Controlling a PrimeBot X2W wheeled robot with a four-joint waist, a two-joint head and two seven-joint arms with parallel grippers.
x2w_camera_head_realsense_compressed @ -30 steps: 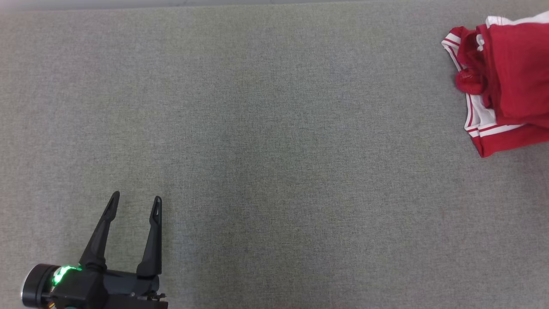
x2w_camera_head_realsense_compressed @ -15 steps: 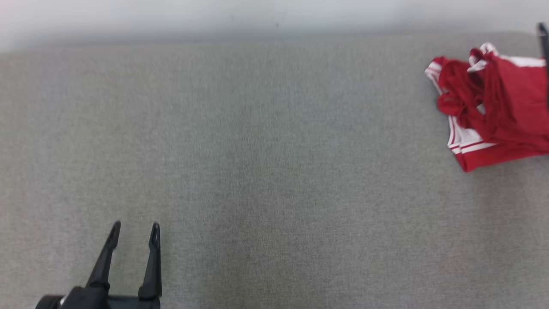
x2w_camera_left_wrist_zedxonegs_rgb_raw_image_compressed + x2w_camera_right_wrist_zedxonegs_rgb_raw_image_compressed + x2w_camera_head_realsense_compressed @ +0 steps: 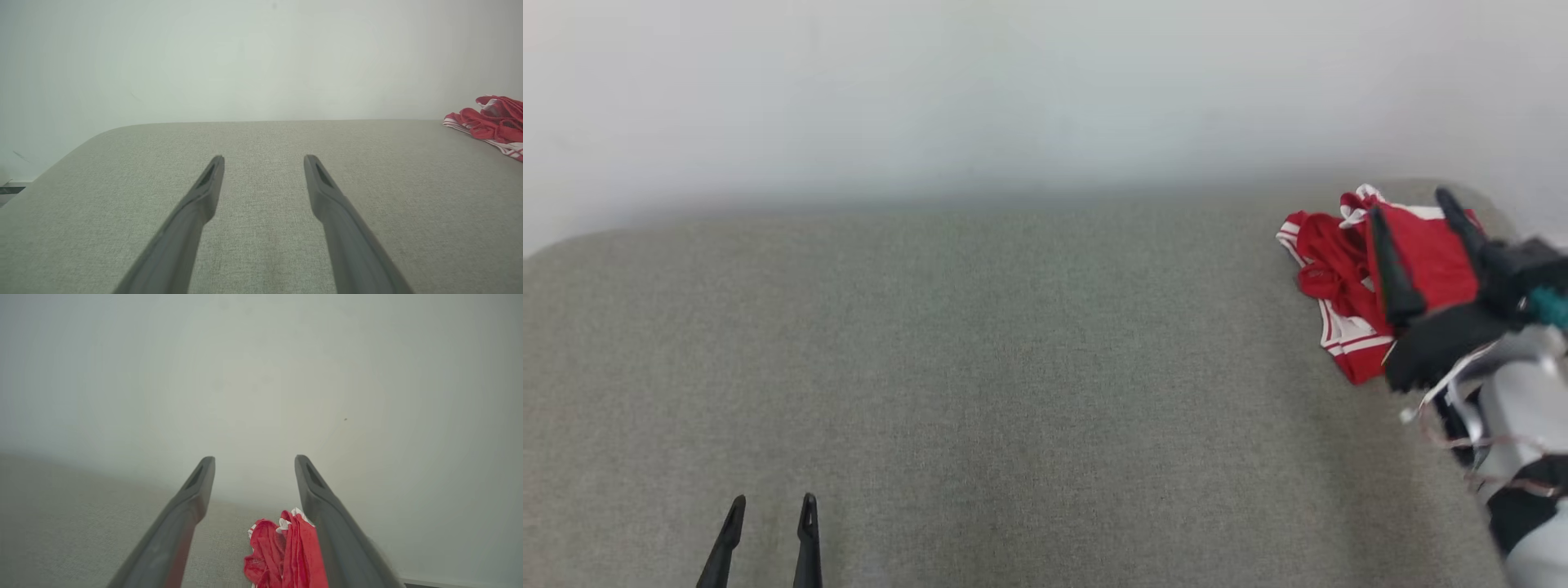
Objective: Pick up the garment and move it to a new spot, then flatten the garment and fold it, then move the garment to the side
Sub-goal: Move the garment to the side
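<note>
Right gripper [image 3: 1407, 204] newly in view above the red garment [image 3: 1327, 269] — fingers wide, holding nothing; left gripper [image 3: 772, 500] likewise wide.

The left gripper [image 3: 772, 500] and right gripper [image 3: 1411, 206] each have two long, dark, tapering fingers [image 3: 196, 208] with slotted tips. Behind the right gripper's black base [image 3: 1445, 343] are a teal band [image 3: 1547, 306], loose pale cables [image 3: 1437, 392] and a silvery forearm [image 3: 1515, 400].

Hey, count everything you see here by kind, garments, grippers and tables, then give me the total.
Garments: 1, the red and white garment
Grippers: 2, the left gripper and the right gripper, both open
Tables: 1, the grey table
Total: 4
</note>
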